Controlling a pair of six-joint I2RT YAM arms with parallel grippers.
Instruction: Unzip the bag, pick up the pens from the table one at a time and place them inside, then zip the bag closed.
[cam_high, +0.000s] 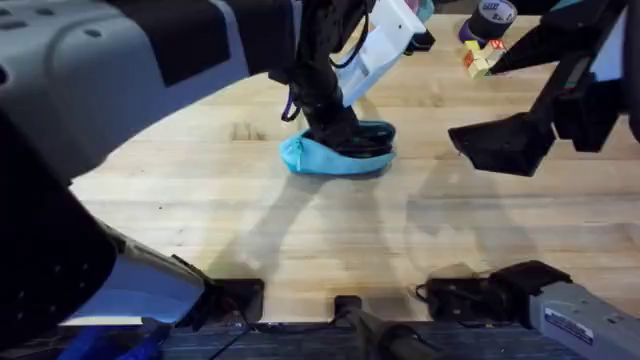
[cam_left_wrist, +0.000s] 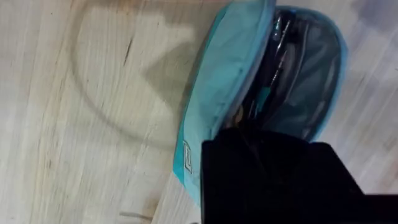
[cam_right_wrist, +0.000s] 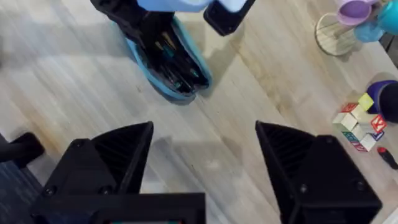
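Overhead first: soft turquoise fabric pouch (cam_high: 335, 155) lies mid-desk toward the far edge of the pale plank wooden table (cam_high: 300, 240), the left gripper (cam_high: 345, 135) down in it, fingers hidden so I cannot tell their state. Left wrist: pouch gaping, dark pens (cam_left_wrist: 280, 59) inside. Right wrist: right gripper (cam_right_wrist: 205, 162) spread wide, holding nothing, well apart from the pouch.

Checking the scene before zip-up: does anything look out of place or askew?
Nothing looks spilled or damaged. The bag lies on the table gaping open, with dark pens inside. The left gripper is down at the opening. The right gripper hovers open, apart from it.
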